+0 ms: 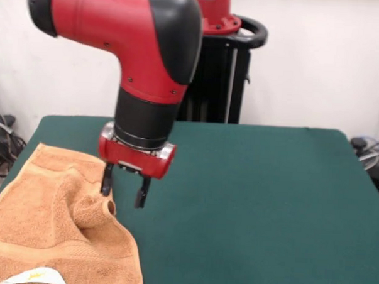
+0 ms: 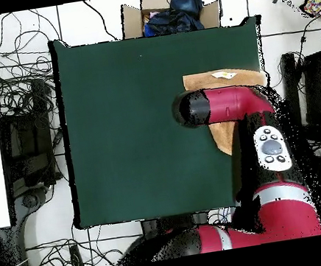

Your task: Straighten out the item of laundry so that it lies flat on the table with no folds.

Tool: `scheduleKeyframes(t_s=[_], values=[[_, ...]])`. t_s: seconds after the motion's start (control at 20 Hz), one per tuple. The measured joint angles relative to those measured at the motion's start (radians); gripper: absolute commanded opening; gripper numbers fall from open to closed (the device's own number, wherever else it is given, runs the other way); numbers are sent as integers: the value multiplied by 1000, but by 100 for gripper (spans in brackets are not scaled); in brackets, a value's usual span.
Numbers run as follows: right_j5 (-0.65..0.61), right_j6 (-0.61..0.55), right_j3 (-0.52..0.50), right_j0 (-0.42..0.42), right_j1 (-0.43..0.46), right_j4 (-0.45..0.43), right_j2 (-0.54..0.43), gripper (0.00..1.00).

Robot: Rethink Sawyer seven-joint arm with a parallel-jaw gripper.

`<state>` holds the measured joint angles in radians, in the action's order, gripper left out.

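One orange-tan terry-cloth hand towel (image 1: 50,236) lies rumpled at the near left corner of the large dark green felt-topped table (image 1: 250,201), a raised fold peaking just below my fingers. My black two-fingered gripper (image 1: 123,191) hangs spread apart over that fold, pinching nothing. My red and black arm (image 2: 226,107) covers much of the towel from overhead.

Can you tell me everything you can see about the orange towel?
The towel is orange-tan, fluffy terry cloth with a flat woven band near its front end and a white tag at that edge. It lies on the green table by one side edge, not flat: a fold bunches up into a small hump near the open gripper. From overhead, the red arm hides most of it.
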<state>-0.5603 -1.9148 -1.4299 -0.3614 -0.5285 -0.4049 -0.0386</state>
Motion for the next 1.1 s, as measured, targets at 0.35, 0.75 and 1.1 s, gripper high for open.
scheduleKeyframes(t_s=[0.35, 0.75, 1.1], values=[[-2, 0, -8, 45, 23, 0, 68, 100], [56, -53, -7, 164, 92, 10, 239, 100], [166, -205, -10, 278, 183, 79, 348, 100]])
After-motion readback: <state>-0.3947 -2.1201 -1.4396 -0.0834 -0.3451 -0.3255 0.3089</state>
